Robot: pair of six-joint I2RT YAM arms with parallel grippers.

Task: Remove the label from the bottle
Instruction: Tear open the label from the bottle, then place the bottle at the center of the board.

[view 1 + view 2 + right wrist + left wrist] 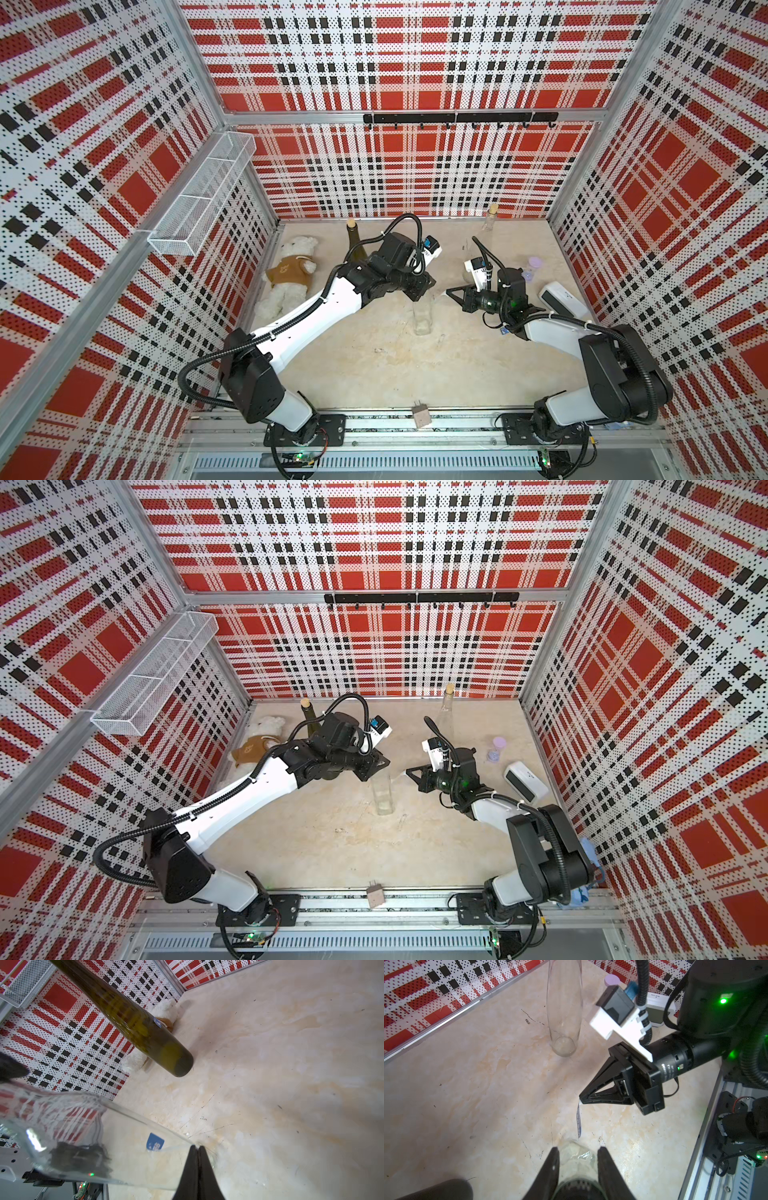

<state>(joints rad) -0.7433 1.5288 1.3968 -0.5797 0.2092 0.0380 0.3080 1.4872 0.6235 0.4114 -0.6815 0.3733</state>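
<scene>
At mid-frame in both top views, the bottle (424, 318) stands upright on the table (395, 365). It is clear glass, and its top is hidden under the left gripper (423, 291). The left wrist view shows that gripper's fingers (555, 1163) clamped on the glass from both sides.

Just right of the bottle in the frame, the right gripper (448, 292) lies level, with its tips toward the bottle but apart from it. Its fingers (192, 1167) are pressed together, pinching one end of the label (579, 1122). The label hangs as a thin strip from those tips toward the bottle's wall. In the right wrist view a blue patch of it lies against the glass. I cannot tell whether that end is stuck down.

Up and left of centre in the top views, a green bottle (355, 245) stands corked behind the left arm, and the right wrist view shows a small blue sticker on it. A bear (291, 274) lies just left of it, near the left wall. A back bottle (490, 220), clear and corked, stands by the rear wall, right of centre. Right of the right gripper are a purple item (535, 262) and, below it in the frame, a white box (561, 301). A basket (199, 199) hangs on the left wall.
</scene>
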